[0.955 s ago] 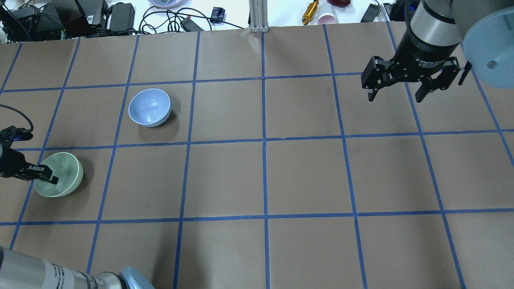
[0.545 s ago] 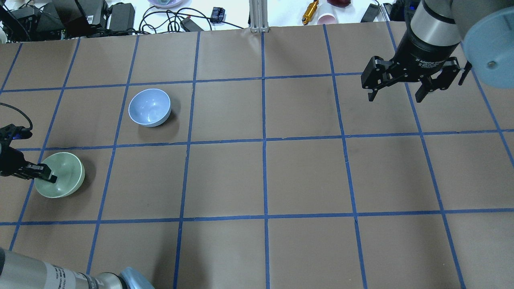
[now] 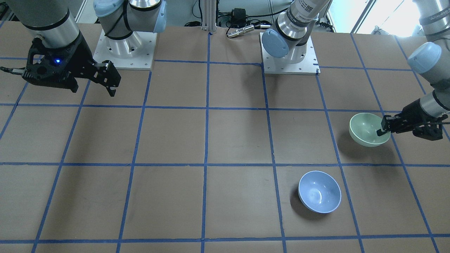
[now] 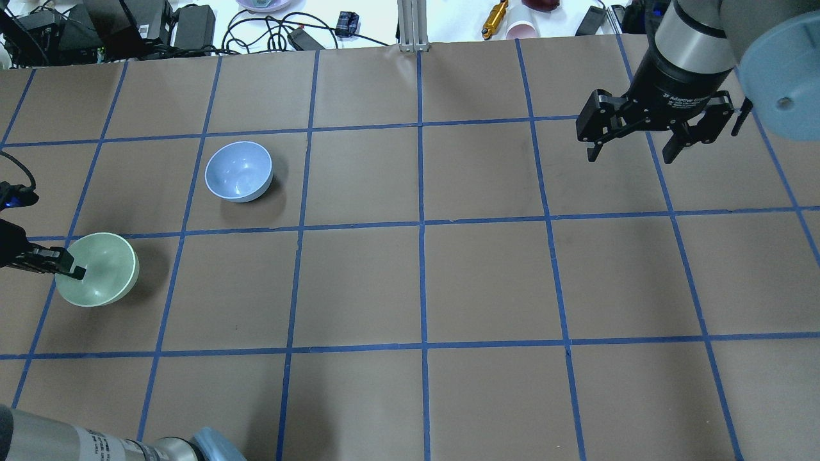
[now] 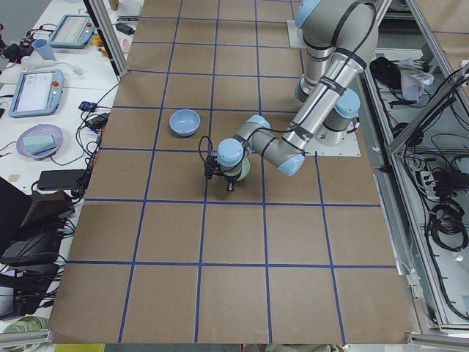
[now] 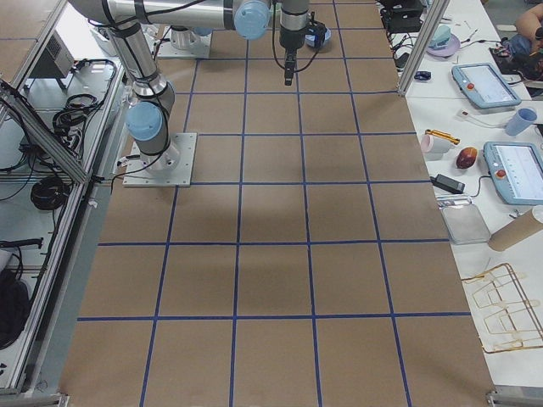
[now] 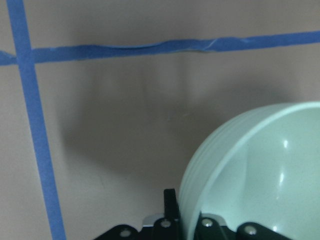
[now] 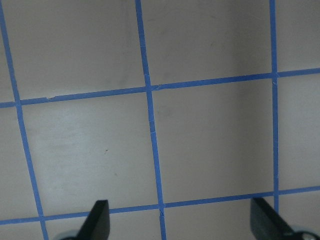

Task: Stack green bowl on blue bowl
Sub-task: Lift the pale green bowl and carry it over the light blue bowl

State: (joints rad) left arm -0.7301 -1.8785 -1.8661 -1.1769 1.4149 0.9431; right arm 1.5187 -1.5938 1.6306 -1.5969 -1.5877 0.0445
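The pale green bowl (image 4: pixel 97 269) is at the table's left side, held off the surface with its shadow below. My left gripper (image 4: pixel 69 269) is shut on its near rim; the front view (image 3: pixel 381 129) and the left wrist view (image 7: pixel 186 220) show one finger inside the wall and one outside. The green bowl also shows in the front view (image 3: pixel 365 129) and the left wrist view (image 7: pixel 260 175). The blue bowl (image 4: pixel 239 171) stands upright and empty, further back and to the right; it also shows in the front view (image 3: pixel 319 191). My right gripper (image 4: pixel 634 147) hangs open and empty at the far right.
Brown table paper with a blue tape grid (image 4: pixel 421 224). Cables, power bricks and small items (image 4: pixel 192 22) lie beyond the far edge. The robot bases (image 3: pixel 289 63) stand at the near edge. Tablets and a tray lie on a side table (image 6: pixel 501 170).
My left gripper has lifted the green bowl and carried it slightly back, its shadow now spread to the right. The blue bowl and right arm have not moved.
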